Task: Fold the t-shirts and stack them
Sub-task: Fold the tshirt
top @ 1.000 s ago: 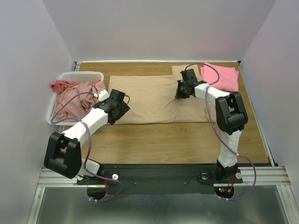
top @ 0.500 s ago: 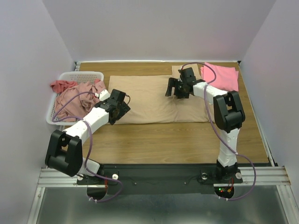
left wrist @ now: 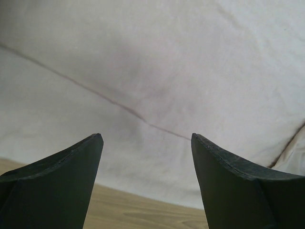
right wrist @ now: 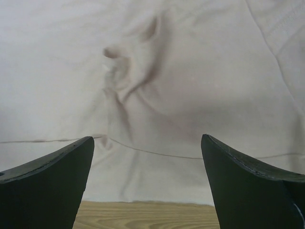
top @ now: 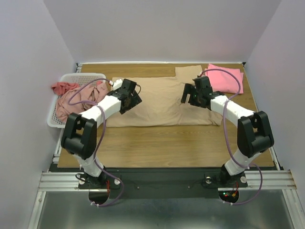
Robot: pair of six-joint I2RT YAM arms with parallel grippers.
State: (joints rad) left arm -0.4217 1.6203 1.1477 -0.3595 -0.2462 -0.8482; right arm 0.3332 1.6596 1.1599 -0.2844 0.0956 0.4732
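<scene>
A large tan t-shirt (top: 159, 102) lies spread flat across the middle of the wooden table (top: 167, 143). My left gripper (top: 129, 101) hovers open over its left part, with nothing between the fingers. In the left wrist view the gripper (left wrist: 147, 138) sees tan cloth (left wrist: 157, 71), a seam and a strip of bare wood. My right gripper (top: 189, 96) is open over the shirt's right part. Seen from the right wrist, the gripper (right wrist: 147, 139) is empty above a small wrinkle (right wrist: 119, 76). A folded bright pink t-shirt (top: 228, 79) lies at the back right.
A white mesh basket (top: 78, 77) stands at the left edge, holding crumpled dusty-pink (top: 76, 102) and salmon-red (top: 62, 88) t-shirts. Bare wood shows along the shirt's near hem (right wrist: 143, 214). Walls close in the table on the left, back and right.
My right gripper has opened, let go of the tan cloth and drawn back to the right. My left gripper has swung from the shirt's left edge to over its upper left part.
</scene>
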